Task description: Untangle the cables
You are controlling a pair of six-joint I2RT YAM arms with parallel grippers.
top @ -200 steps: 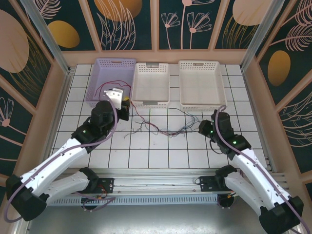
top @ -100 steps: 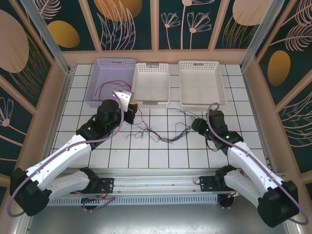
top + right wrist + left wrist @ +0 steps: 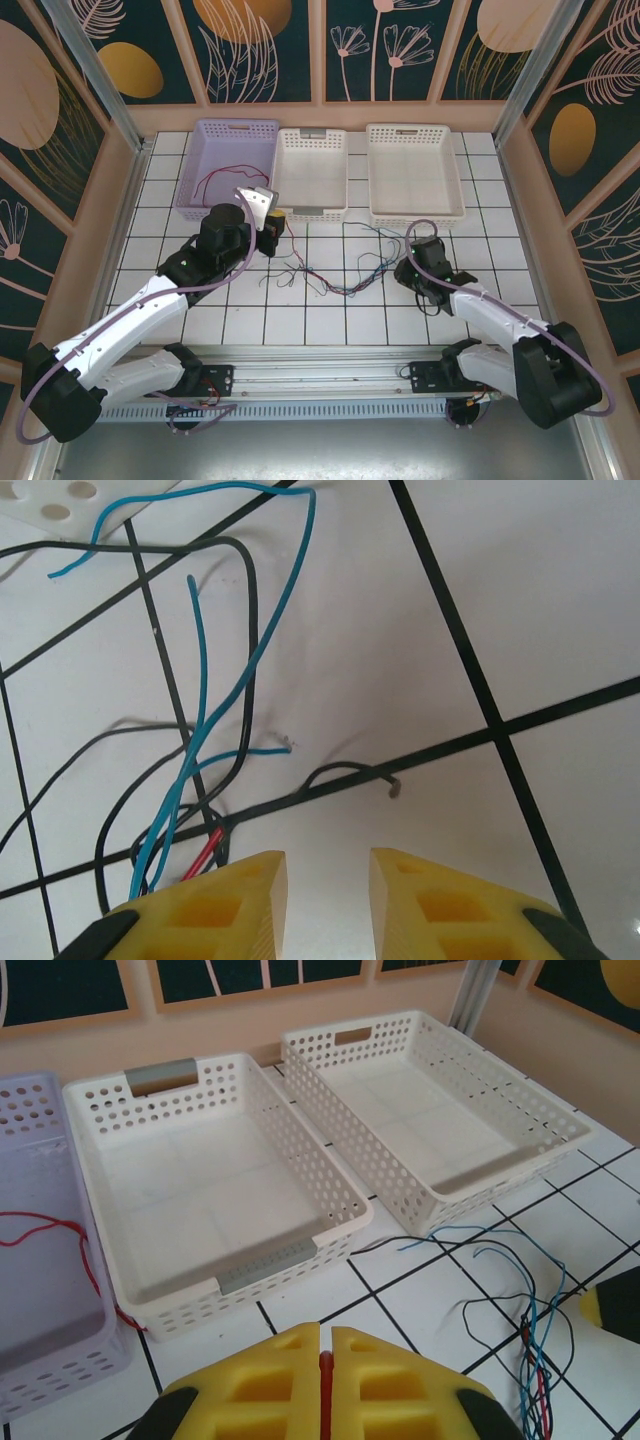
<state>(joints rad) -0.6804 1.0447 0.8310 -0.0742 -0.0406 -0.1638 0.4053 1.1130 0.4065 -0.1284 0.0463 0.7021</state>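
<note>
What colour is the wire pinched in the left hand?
Red wire, clearest in left wrist view.

A: Left side?
B: The left arm (image 3: 140, 310) stretches forward and inward. The left gripper (image 3: 326, 1332) has its yellow fingers pressed together, nipping a red cable (image 3: 324, 1368).
A: Right side?
B: The right arm (image 3: 490, 305) folds inward, low. The right gripper (image 3: 327, 865) points downward, fingers parted.

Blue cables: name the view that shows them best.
Right wrist: the blue cables lie close and sharp ahead of the right fingers. Left wrist shows them thin beside the white basket; top external, as faint threads.
</note>
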